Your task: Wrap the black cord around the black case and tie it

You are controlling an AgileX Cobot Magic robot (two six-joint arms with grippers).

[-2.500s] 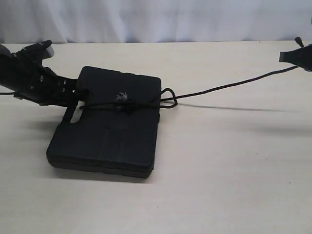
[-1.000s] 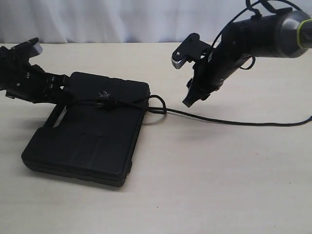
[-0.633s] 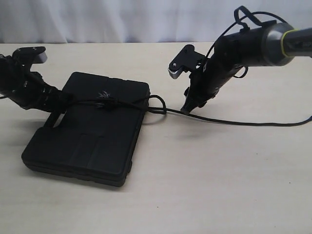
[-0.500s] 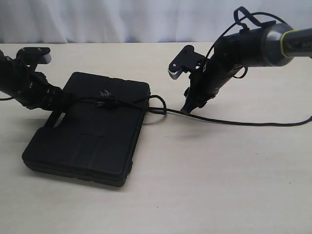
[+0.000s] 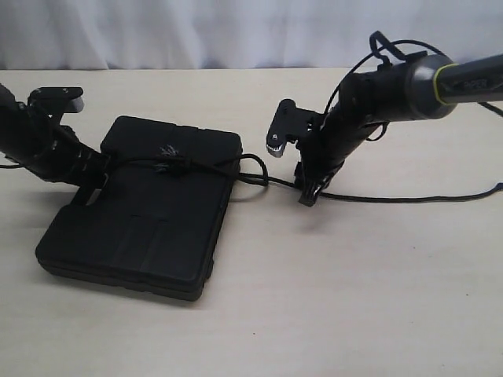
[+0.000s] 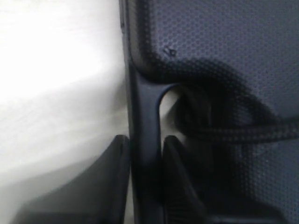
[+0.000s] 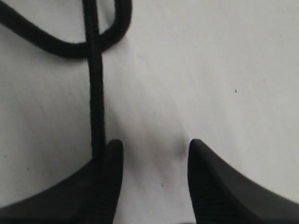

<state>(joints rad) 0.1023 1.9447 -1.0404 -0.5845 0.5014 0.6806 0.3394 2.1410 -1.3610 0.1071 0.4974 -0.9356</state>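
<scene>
The black case (image 5: 141, 220) lies flat on the table at the left. The black cord (image 5: 200, 164) crosses its upper face, with the frayed knot (image 5: 167, 151) on top and a loop (image 5: 253, 166) off the case's right edge. From there the cord runs slack along the table to the right edge. My left gripper (image 5: 93, 174) is shut on the case's handle bar (image 6: 145, 116), one finger in the slot. My right gripper (image 5: 305, 192) points down at the table, open and empty. The cord (image 7: 96, 93) passes outside one of its fingers (image 7: 112, 158).
The pale table (image 5: 354, 298) is bare in front and to the right of the case. A white backdrop (image 5: 236, 31) closes the far side. The right arm's own thin wires (image 5: 385, 43) arch above its wrist.
My right gripper, which earlier held the cord taut at far right, let it go, swung in and dropped to the table beside the loop. The case slid left. The left arm shifted slightly, still clamped on the handle.
</scene>
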